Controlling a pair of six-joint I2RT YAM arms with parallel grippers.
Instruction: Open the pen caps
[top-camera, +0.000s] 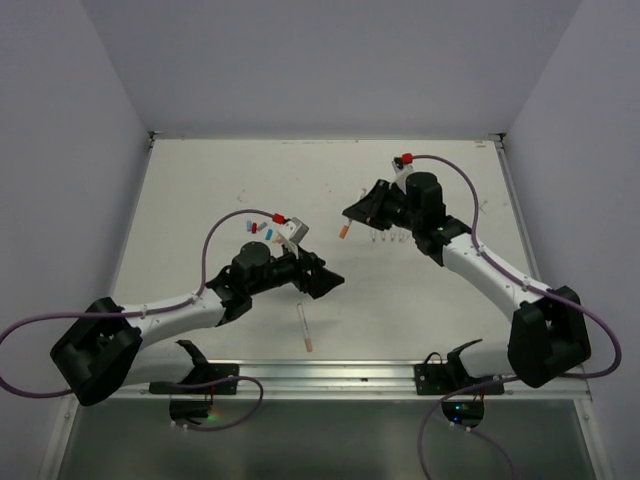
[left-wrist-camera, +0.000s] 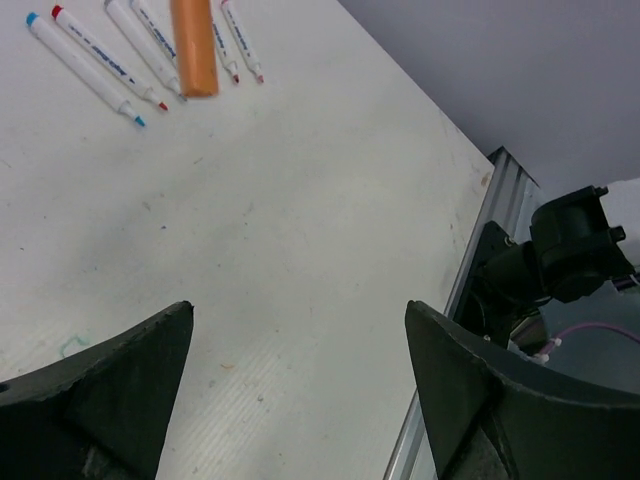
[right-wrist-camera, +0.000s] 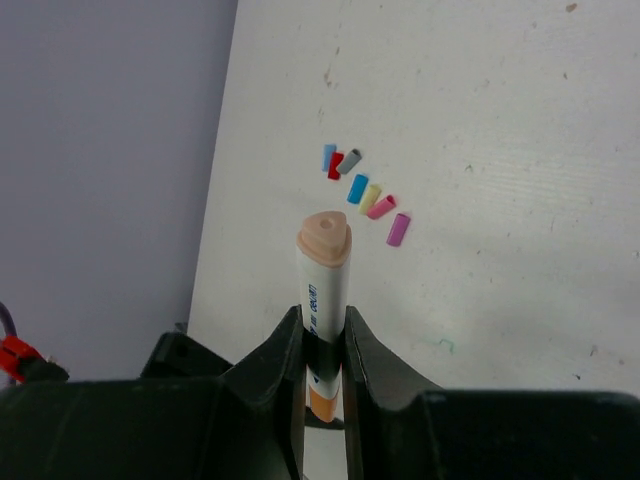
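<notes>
My right gripper (right-wrist-camera: 322, 318) is shut on a white-barrelled pen (right-wrist-camera: 324, 280), held above the table. The pen's peach end points away from the wrist and its orange cap (top-camera: 344, 231) sticks out below the jaws. That orange cap (left-wrist-camera: 193, 45) also hangs at the top of the left wrist view. My left gripper (left-wrist-camera: 300, 335) is open and holds nothing, a little in front of and below the cap (top-camera: 322, 278). Several loose pen caps (right-wrist-camera: 358, 188) in blue, red, grey, yellow, pink and purple lie in a cluster at the table's left (top-camera: 259, 229).
Several uncapped pens (left-wrist-camera: 110, 55) lie side by side under the right arm (top-camera: 388, 237). One more pen (top-camera: 305, 328) lies alone near the front edge. The metal front rail (top-camera: 330, 372) and the right arm's base (left-wrist-camera: 560, 260) are close by.
</notes>
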